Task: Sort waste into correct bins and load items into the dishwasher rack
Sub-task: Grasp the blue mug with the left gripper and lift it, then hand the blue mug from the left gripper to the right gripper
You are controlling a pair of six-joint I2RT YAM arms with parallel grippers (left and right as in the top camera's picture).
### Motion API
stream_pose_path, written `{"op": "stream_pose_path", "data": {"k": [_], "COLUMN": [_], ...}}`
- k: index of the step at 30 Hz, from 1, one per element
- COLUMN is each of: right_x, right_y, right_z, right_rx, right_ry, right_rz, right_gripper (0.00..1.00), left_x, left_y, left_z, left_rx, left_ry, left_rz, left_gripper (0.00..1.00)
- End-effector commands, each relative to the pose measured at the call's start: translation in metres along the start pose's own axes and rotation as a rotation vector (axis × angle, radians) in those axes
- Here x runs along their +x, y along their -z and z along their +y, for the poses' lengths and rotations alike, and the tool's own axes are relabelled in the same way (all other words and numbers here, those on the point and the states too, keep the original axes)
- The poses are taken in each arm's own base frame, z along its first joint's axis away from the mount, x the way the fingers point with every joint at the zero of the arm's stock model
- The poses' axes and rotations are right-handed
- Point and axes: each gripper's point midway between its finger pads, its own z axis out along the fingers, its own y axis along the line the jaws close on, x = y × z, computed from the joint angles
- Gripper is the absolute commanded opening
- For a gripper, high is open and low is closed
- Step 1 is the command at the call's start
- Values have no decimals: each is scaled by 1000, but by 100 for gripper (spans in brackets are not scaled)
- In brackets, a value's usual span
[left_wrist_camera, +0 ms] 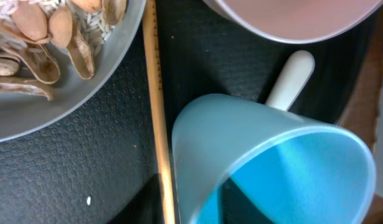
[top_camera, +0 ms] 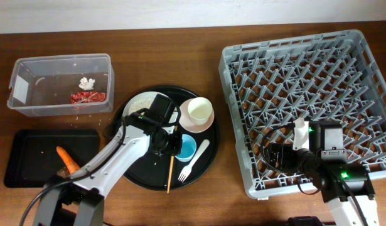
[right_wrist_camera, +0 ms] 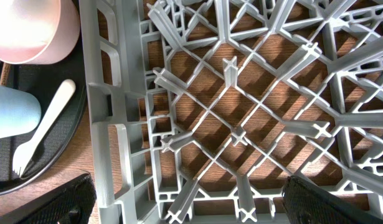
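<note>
My left gripper [top_camera: 174,143] [left_wrist_camera: 191,208] is closing on the rim of the small blue cup [top_camera: 188,149] [left_wrist_camera: 272,168], one finger inside and one outside. The cup sits on the round black tray [top_camera: 142,177], beside the wooden chopstick [top_camera: 170,172] [left_wrist_camera: 155,112] and white fork [top_camera: 194,162] [right_wrist_camera: 42,134]. The cream cup [top_camera: 200,111] stands in the pink bowl [top_camera: 190,123] [right_wrist_camera: 29,31]. The pale plate [top_camera: 138,102] [left_wrist_camera: 54,99] holds beige scraps. My right gripper [top_camera: 282,154] [right_wrist_camera: 191,208] is open and empty over the grey rack's [top_camera: 305,88] [right_wrist_camera: 241,124] front left corner.
The clear tub [top_camera: 17,70] at the back left holds the red wrapper [top_camera: 87,97] and the white scrap [top_camera: 87,81]. The shallow black tray [top_camera: 29,147] at the front left holds the carrot piece [top_camera: 67,159] and a few crumbs.
</note>
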Motion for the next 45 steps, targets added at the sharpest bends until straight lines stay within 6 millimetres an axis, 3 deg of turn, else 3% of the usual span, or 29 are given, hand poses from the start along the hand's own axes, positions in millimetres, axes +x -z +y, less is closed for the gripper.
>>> {"op": "stream_pose_path", "data": {"k": [1, 5, 11, 13, 15, 18, 20, 23, 27, 31, 37, 45], "right_x": [-6, -6, -10, -18, -30, -49, -53, -56, -58, -50, -52, -54], "right_y": [5, 5, 5, 7, 15, 49, 65, 74, 69, 80, 67, 71], "right_z": [5, 5, 12, 29, 61, 123, 142, 153, 154, 163, 161, 163], "right_rx": [-14, -14, -54, -153, -338, -728, -885, -1001, -1031, -1168, -1180, -1202], "right_ry": [3, 3, 7, 26, 118, 323, 393, 432, 465, 542, 516, 536], "right_rz": [-18, -19, -33, -62, -117, -246, -289, -305, -311, -325, -294, -311], "right_gripper": [99, 99, 99, 99, 99, 99, 99, 99, 99, 99, 99, 99], "left_x": [1, -12, -32, -35, -41, -48, -49, -47, -40, -39, -32, -25], "left_y": [-5, 12, 66, 80, 100, 132, 144, 148, 160, 163, 172, 168], "left_z": [-1, -20, -61, -71, -85, -106, -115, -117, -123, -125, -129, -141], "left_rx": [7, 90, 442, 569, 724, 930, 1003, 1026, 1114, 1133, 1197, 1195], "left_ry": [-10, -37, -141, -173, -225, -327, -379, -386, -411, -406, -426, -452], "left_rz": [13, -26, -98, -119, -158, -230, -256, -252, -235, -226, -207, -180], "left_gripper": [1, 0, 0, 0, 0, 0, 0, 0, 0, 0, 0, 0]}}
